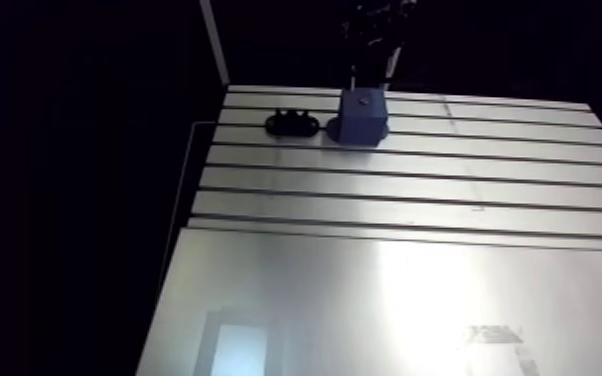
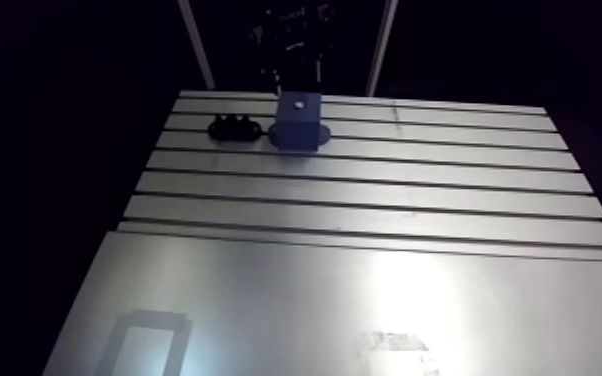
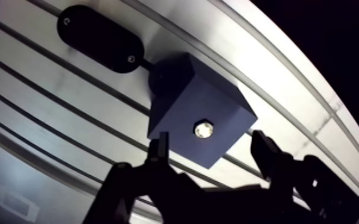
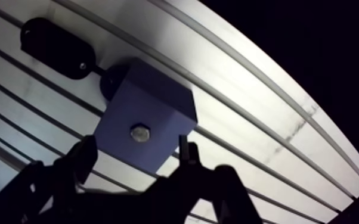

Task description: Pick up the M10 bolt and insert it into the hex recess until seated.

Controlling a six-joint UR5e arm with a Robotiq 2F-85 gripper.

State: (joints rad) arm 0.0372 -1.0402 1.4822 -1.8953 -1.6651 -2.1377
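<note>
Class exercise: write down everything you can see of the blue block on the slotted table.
The blue block is a squared, matt, solid-looking prism. It stands upright on the slotted aluminium table, over a dark round base. A shiny hex bolt head sits in the middle of its top face. A black oval plate lies close beside it. The gripper hangs above, jaws apart, holding nothing.
</note>
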